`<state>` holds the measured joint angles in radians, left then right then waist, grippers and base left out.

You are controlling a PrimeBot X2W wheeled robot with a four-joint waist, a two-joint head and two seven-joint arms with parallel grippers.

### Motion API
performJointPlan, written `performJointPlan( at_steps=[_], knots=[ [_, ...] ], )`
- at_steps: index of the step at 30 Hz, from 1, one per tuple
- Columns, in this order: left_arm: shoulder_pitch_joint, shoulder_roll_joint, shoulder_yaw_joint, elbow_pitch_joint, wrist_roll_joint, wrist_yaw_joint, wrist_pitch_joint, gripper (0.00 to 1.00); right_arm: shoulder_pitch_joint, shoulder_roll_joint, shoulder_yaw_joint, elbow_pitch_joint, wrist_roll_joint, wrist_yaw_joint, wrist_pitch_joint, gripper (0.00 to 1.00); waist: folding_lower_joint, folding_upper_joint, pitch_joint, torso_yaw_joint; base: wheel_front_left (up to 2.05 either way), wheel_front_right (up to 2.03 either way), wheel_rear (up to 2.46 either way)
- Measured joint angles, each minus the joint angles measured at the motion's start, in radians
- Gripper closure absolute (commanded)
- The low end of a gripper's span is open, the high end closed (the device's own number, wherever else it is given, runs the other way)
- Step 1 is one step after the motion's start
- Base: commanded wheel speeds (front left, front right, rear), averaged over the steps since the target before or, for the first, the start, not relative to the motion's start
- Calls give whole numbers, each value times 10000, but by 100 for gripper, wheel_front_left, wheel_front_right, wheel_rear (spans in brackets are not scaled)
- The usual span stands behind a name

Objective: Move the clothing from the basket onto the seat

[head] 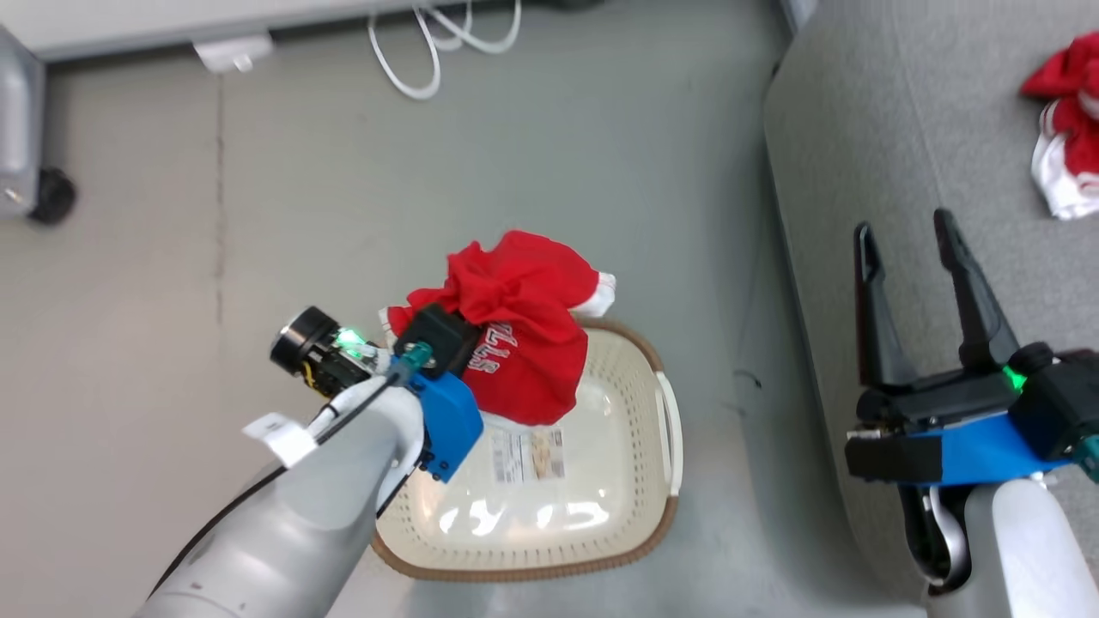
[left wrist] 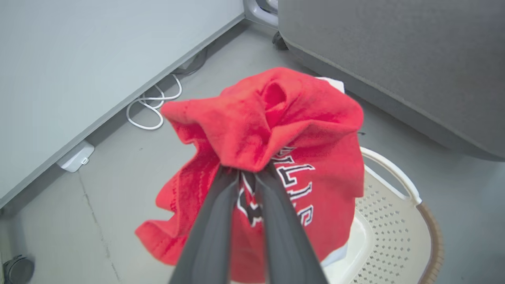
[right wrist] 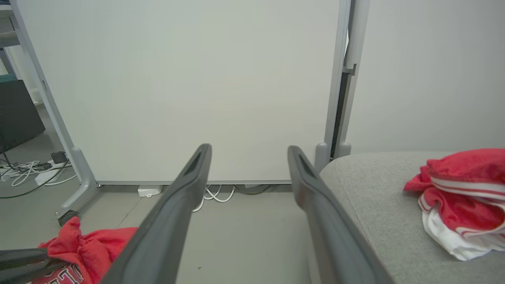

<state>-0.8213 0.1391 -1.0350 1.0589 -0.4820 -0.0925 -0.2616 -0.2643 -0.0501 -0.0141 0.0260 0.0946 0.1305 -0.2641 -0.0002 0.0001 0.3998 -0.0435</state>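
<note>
Fingers (left wrist: 213, 225) of the left gripper (left wrist: 246, 172) pinch the red jersey (left wrist: 276, 126), which hangs over the basket (head: 665, 429). Further right, the right gripper (head: 903, 223) hangs spread and empty over the seat (head: 901, 112), where another red-and-white garment (head: 1065, 129) lies.

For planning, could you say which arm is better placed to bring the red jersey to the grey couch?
Left: the left pincer is shut on the red lettered jersey above the cream perforated basket; the right pincer stands open.

Jersey (head: 515, 335) over basket (head: 669, 429); seat (head: 901, 129) right; 1 garment (head: 1069, 129) on seat.
</note>
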Motion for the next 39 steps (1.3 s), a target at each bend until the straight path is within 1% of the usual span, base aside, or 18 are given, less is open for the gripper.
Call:
performJointPlan(
  at_steps=[5,10,15,20,25,29,39],
  knots=[
    [536,435,968,-1062,-127,219,-2,100,336,-2,-6,159,19,0,0,0,0,0,-841,151,0,0,0],
    [1108,738,1925,-2151,-182,215,-2,100,697,-2,0,295,33,0,0,0,0,0,-1578,264,0,0,0],
    [1642,782,2650,-3204,-46,88,-2,100,1031,-2,8,391,36,0,0,0,0,0,-2210,371,0,0,0],
    [1885,688,3076,-4077,173,-102,-2,100,1269,-2,44,456,65,0,0,0,1,0,-2712,474,0,0,0],
    [2011,380,3335,-4826,163,-230,-2,100,1458,-2,104,541,109,0,0,0,1,0,-3085,525,0,0,0],
    [2013,215,3246,-5356,257,-313,-2,100,1601,-2,144,583,136,0,0,0,1,0,-3329,507,0,0,0],
    [1918,113,2462,-5994,167,-362,44,100,1859,-2,213,616,180,0,0,0,1,0,-3574,418,0,0,0]
  ],
)
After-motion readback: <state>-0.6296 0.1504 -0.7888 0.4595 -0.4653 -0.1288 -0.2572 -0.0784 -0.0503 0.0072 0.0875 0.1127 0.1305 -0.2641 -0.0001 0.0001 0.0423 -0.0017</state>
